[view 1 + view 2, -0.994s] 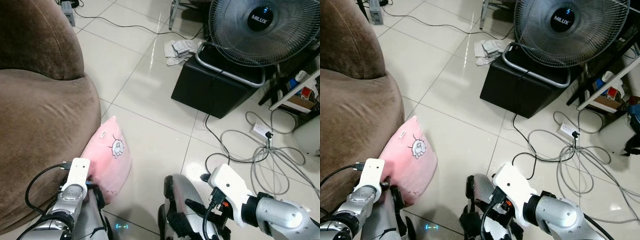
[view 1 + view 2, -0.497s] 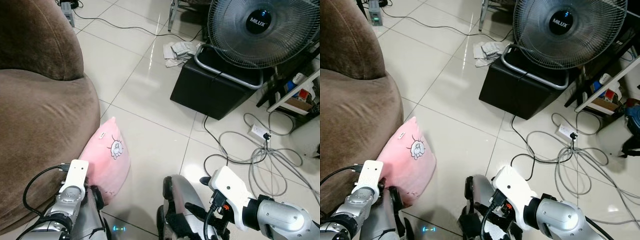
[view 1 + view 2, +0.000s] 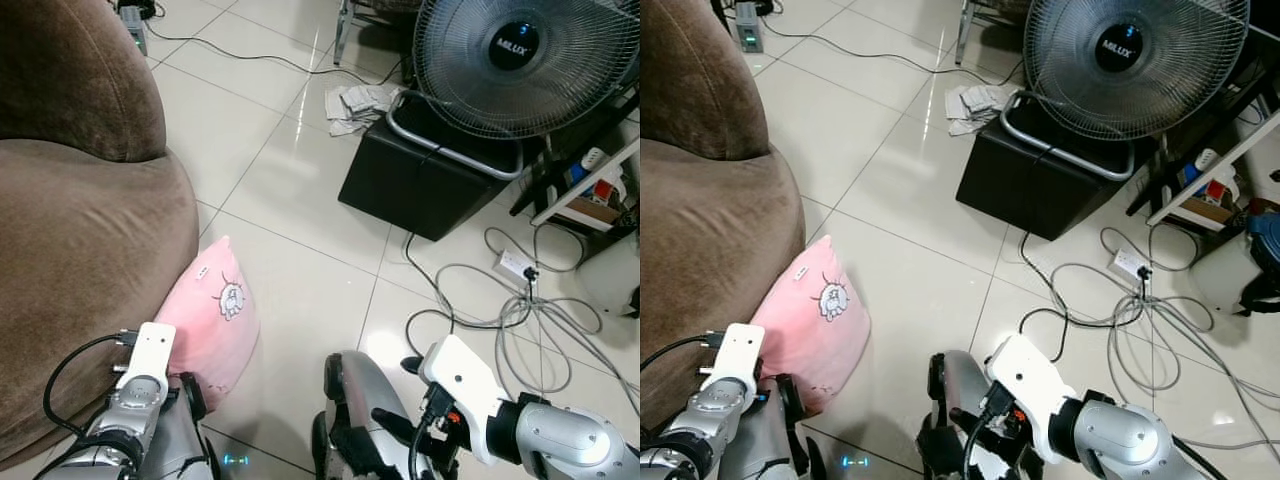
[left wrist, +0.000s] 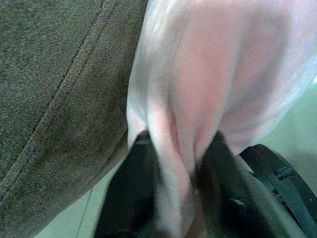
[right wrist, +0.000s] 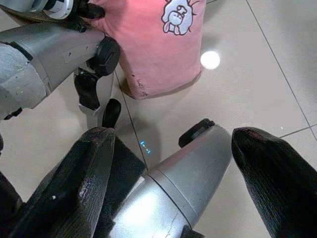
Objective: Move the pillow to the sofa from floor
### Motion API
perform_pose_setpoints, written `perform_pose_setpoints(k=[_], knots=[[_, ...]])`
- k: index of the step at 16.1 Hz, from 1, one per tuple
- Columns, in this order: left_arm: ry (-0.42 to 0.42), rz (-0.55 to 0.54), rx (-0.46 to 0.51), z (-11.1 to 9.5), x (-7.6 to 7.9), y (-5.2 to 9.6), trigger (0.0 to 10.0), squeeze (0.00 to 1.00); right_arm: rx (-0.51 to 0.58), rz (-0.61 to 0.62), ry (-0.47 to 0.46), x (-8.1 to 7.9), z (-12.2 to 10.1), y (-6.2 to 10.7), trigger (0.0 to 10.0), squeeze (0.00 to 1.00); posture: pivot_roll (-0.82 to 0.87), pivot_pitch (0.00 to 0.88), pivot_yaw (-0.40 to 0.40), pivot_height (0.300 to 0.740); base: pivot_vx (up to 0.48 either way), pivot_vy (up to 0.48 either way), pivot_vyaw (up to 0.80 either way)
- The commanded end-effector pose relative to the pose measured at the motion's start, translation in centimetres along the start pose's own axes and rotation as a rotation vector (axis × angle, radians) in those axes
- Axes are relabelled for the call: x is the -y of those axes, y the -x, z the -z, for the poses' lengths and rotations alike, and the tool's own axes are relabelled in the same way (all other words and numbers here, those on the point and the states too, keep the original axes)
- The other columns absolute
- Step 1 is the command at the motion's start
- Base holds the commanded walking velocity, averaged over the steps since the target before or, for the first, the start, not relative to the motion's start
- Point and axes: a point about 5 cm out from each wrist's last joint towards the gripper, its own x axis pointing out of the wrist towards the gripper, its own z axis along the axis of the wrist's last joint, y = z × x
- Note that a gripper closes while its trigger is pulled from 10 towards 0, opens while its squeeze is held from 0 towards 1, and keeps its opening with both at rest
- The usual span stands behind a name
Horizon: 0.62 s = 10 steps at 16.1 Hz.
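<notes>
A pink pillow [image 3: 213, 316] with a small cartoon print stands on the tiled floor, leaning against the brown sofa [image 3: 80, 250]. My left gripper [image 4: 179, 183] is shut on the pillow's lower corner; pink fabric bunches between its black fingers [image 4: 141, 173]. The left wrist [image 3: 140, 385] sits low beside the sofa's front. My right gripper [image 5: 171, 163] hangs open over the floor near my legs, apart from the pillow [image 5: 158, 39].
A black box [image 3: 425, 180] carrying a large fan [image 3: 520, 60] stands ahead on the right. Tangled grey cables and a power strip [image 3: 515, 295] lie on the tiles at right. Crumpled paper [image 3: 350, 105] lies further back. Open floor separates the pillow and the box.
The view has shifted slightly. The left gripper stays shut on the pillow, which looks to be in the same place against the sofa.
</notes>
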Motion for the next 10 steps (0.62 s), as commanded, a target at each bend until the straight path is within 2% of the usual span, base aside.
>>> perform_pose_setpoints(k=[1,8,10], knots=[[-0.009,0.008,-0.054,1.51,0.54,0.27,0.0,0.0,-0.014,0.018,0.004,0.23,0.15,0.38,10.0,0.0,-0.33,0.187,-0.215,0.585,0.0,0.0,0.0],[-0.008,0.015,-0.061,1.66,0.47,0.29,0.0,0.0,-0.005,0.026,0.015,0.42,-0.28,0.38,10.0,0.0,-0.32,0.163,-0.208,0.585,0.0,0.0,0.0],[-0.002,0.03,-0.056,1.4,0.54,0.23,0.0,0.0,0.006,0.048,0.012,0.86,-0.26,-0.15,10.0,0.0,-0.3,0.146,-0.183,0.585,0.0,0.0,0.0]])
